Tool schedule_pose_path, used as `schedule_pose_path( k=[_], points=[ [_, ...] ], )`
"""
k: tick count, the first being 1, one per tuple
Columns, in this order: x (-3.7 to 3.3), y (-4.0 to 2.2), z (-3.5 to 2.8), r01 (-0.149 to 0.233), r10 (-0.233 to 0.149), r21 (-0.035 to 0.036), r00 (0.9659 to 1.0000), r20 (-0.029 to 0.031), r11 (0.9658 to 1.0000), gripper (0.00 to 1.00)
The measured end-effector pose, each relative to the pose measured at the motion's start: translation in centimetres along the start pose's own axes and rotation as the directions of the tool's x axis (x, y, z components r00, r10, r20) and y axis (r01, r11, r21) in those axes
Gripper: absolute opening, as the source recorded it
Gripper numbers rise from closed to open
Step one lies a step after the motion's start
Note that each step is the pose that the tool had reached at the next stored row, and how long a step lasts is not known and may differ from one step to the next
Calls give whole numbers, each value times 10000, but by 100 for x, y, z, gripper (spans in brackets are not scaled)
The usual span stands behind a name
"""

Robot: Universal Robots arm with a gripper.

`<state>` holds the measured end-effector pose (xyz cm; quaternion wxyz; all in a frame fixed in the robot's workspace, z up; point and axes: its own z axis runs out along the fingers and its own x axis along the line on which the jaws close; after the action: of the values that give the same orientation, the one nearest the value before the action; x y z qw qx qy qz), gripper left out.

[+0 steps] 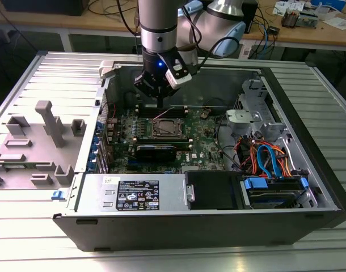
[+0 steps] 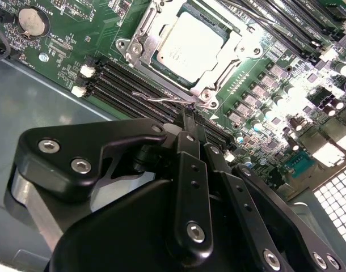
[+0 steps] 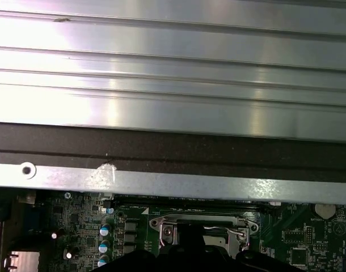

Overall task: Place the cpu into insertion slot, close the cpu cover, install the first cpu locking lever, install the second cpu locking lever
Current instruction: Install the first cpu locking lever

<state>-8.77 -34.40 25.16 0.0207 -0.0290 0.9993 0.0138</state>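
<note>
One cpu [image 2: 190,42], dull silver square, sits in insertion slot [image 2: 173,75], centre of the exterior view, cpu cover [image 2: 138,45] framing it. Gripper [image 2: 189,116] jaws pressed together at wire locking lever [image 2: 161,97].

The open computer case [image 1: 190,226] sits on the bench [image 1: 161,258]. The motherboard [image 1: 210,141] lies inside it. The cpu [image 2: 190,39] lies in the insertion slot [image 2: 210,93] with the cpu cover [image 2: 143,35] lying around it. The gripper [image 1: 160,97] hangs over the memory slots [image 2: 133,85], just beside the slot's far edge.
</note>
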Motion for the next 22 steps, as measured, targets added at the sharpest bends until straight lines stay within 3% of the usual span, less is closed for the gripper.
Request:
schedule_pose_path(
  k=[9, 22],
  points=[
    [-27, -1, 15, 0, 0, 1, 10000, 0, 10000, 11],
    [-84, 38, 111, -21, 21, 1, 10000, 1, 10000, 11]
  ],
)
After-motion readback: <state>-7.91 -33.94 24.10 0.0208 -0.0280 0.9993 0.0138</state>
